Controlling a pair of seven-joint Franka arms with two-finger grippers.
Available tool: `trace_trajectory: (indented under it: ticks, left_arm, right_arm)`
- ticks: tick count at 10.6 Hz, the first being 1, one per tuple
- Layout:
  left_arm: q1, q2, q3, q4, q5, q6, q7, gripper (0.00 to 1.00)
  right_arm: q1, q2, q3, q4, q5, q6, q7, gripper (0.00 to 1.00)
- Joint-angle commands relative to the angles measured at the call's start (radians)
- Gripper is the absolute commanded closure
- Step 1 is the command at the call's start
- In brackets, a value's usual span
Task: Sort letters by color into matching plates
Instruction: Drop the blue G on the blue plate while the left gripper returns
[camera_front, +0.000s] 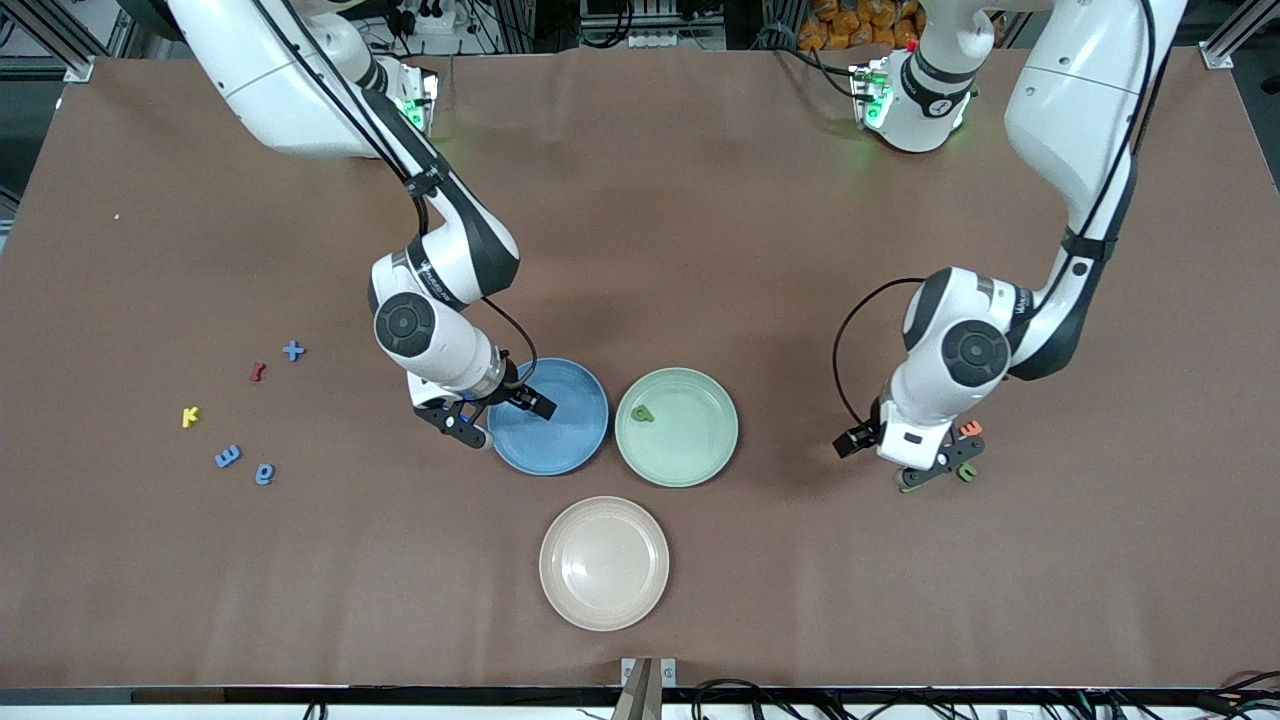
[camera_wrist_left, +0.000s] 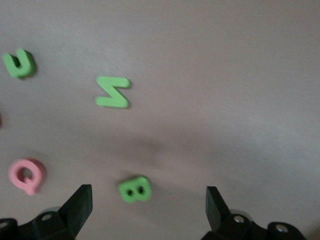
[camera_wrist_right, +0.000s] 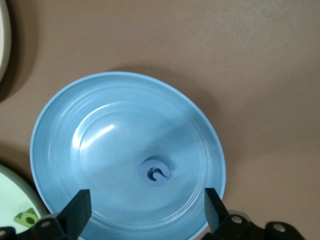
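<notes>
My right gripper (camera_front: 470, 430) hangs open over the blue plate (camera_front: 575, 435). In the right wrist view a small blue letter (camera_wrist_right: 157, 172) lies loose in the blue plate (camera_wrist_right: 100, 125), apart from both fingers. The mint green plate (camera_front: 700, 450) beside it holds one green letter (camera_front: 642, 413). Three blue letters (camera_front: 292, 350) (camera_front: 228, 456) (camera_front: 264, 473) lie toward the right arm's end. My left gripper (camera_front: 938, 475) is open, low over the table at the left arm's end. Its wrist view shows three green letters: a B (camera_wrist_left: 135, 189) between the fingers, a Z (camera_wrist_left: 113, 92) and a U (camera_wrist_left: 20, 63).
A beige-pink plate (camera_front: 604, 563) sits nearer to the front camera than the other two plates. A red letter (camera_front: 257, 372) and a yellow letter (camera_front: 190, 416) lie among the blue ones. A pink Q (camera_wrist_left: 26, 175) and an orange letter (camera_front: 969, 429) lie by the left gripper.
</notes>
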Motion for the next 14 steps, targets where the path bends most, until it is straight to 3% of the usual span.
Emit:
trace_trajectory:
  ticks: [1, 4, 12, 14]
  left_arm:
    - [0.064, 0.035, -0.011, 0.02, 0.022, -0.023, 0.138, 0.0]
    - [0.096, 0.092, -0.01, 0.084, 0.022, -0.023, 0.198, 0.0]
    - [0.11, 0.138, 0.013, 0.13, 0.014, -0.023, 0.241, 0.0]
    - [0.098, 0.178, 0.019, 0.184, 0.021, -0.047, 0.24, 0.0]
  right_arm:
    - [-0.029, 0.0, 0.007, 0.018, -0.06, -0.037, -0.024, 0.0]
    - [-0.063, -0.02, -0.002, 0.015, -0.068, -0.106, -0.229, 0.0]
    - [-0.112, -0.066, -0.096, -0.028, -0.066, -0.103, -0.485, 0.0]
    - [-0.13, -0.078, -0.128, -0.053, -0.065, -0.098, -0.565, 0.0]
